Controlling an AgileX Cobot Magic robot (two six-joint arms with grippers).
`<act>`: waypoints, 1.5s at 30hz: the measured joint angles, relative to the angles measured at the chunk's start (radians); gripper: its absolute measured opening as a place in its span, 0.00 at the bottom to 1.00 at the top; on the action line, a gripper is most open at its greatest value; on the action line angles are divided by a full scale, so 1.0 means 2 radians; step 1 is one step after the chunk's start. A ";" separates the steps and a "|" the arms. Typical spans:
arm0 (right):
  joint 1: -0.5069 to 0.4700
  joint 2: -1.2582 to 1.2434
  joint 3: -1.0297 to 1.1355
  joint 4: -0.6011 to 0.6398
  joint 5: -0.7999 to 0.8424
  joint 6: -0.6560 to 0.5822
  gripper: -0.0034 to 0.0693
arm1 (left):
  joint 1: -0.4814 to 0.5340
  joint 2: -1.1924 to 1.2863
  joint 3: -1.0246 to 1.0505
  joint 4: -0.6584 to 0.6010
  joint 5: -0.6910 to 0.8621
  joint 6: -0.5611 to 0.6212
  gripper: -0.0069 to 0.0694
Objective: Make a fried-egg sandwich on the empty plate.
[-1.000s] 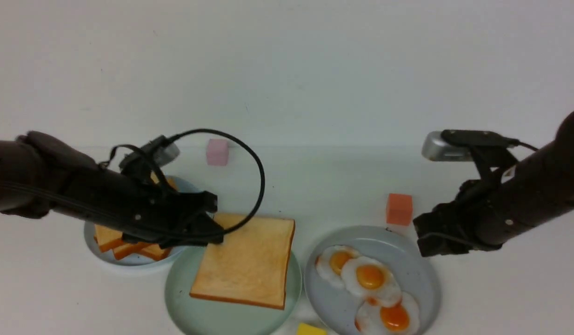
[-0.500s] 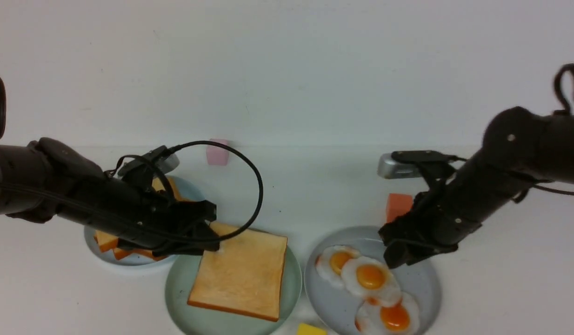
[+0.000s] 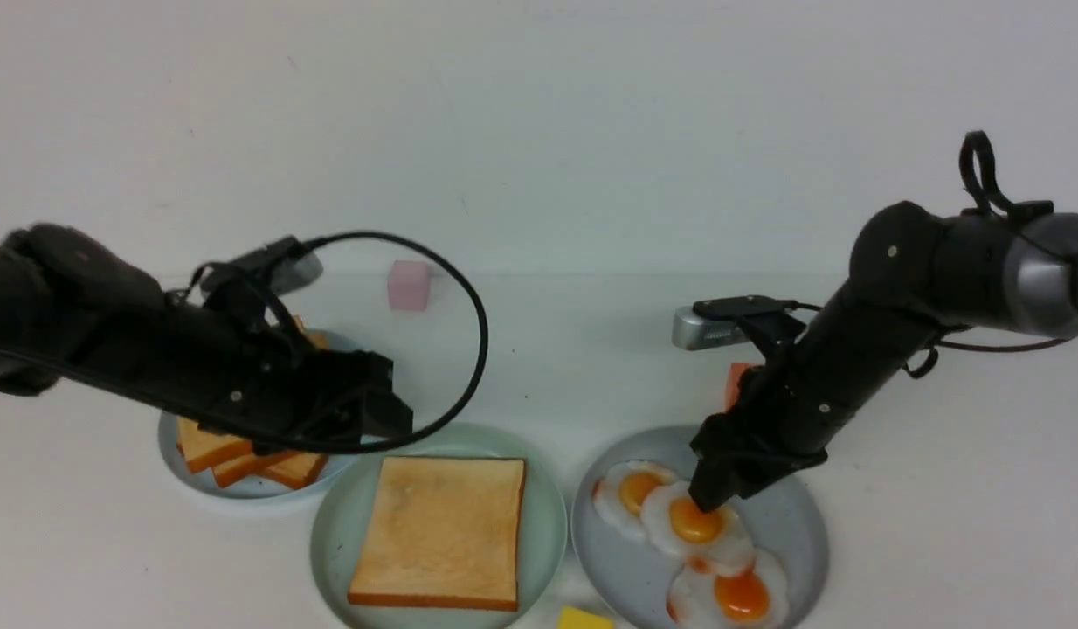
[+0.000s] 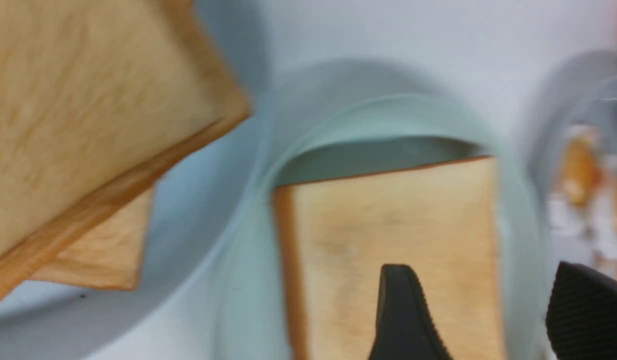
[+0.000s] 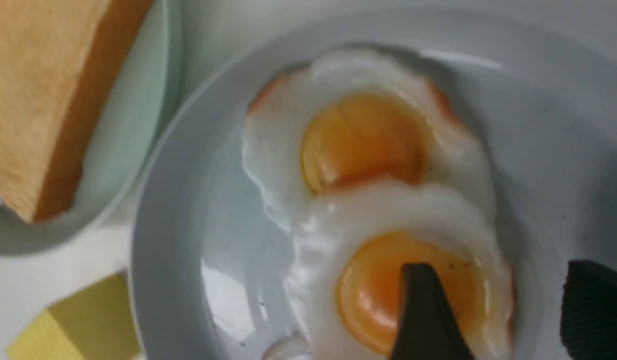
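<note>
Sandwich [image 3: 438, 528], so far a single slice, lies flat on the mint plate [image 3: 329, 543], ready for filling. My left claw [image 3: 392, 421] hangs spread and empty near it. My right claw [image 3: 709, 500] sits spread over the middle egg [image 3: 698, 528], I judge to pinch its edge.

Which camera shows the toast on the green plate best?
The front view: the whole toast slice lies flat and sharp. The left wrist view shows most of it, blurred; the right wrist view only one corner.
</note>
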 joint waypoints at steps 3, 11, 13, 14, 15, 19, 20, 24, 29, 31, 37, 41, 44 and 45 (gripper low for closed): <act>-0.014 0.009 0.000 0.029 0.007 -0.034 0.58 | 0.000 -0.035 0.000 0.017 0.026 -0.018 0.62; -0.053 0.031 0.000 0.121 0.054 -0.116 0.21 | 0.000 -0.119 0.001 0.202 0.061 -0.153 0.58; -0.060 0.032 0.000 0.124 0.059 -0.118 0.08 | 0.000 -0.141 0.001 0.263 0.066 -0.202 0.55; -0.063 0.032 0.000 0.125 0.061 -0.120 0.06 | 0.000 -0.153 0.001 0.293 0.068 -0.224 0.54; -0.066 0.032 0.000 0.125 0.063 -0.120 0.05 | 0.000 -0.165 0.001 0.312 0.069 -0.242 0.52; -0.074 0.033 0.000 0.134 0.065 -0.127 0.05 | 0.000 -0.214 0.002 0.334 0.071 -0.270 0.46; -0.074 0.033 0.000 0.134 0.067 -0.129 0.05 | 0.000 -0.225 0.003 0.332 0.071 -0.267 0.45; -0.074 0.033 -0.007 0.136 0.082 -0.131 0.05 | 0.000 -0.266 0.026 0.312 0.070 -0.237 0.41; -0.063 0.019 -0.032 0.130 0.094 -0.106 0.05 | 0.000 -0.314 0.078 0.290 0.078 -0.224 0.40; -0.035 0.007 -0.064 0.111 0.097 -0.068 0.05 | 0.000 -0.345 0.110 0.293 0.091 -0.241 0.40; 0.077 0.009 -0.121 0.102 0.042 0.003 0.05 | 0.000 -0.394 0.172 0.312 0.084 -0.281 0.40; 0.133 0.029 -0.125 0.104 -0.021 0.009 0.05 | 0.000 -0.399 0.187 0.313 0.074 -0.288 0.40; 0.163 0.049 -0.125 0.104 -0.060 0.009 0.07 | 0.000 -0.397 0.187 0.312 0.064 -0.291 0.40; 0.167 0.053 -0.125 0.104 -0.068 0.010 0.08 | 0.000 -0.396 0.187 0.312 0.063 -0.291 0.40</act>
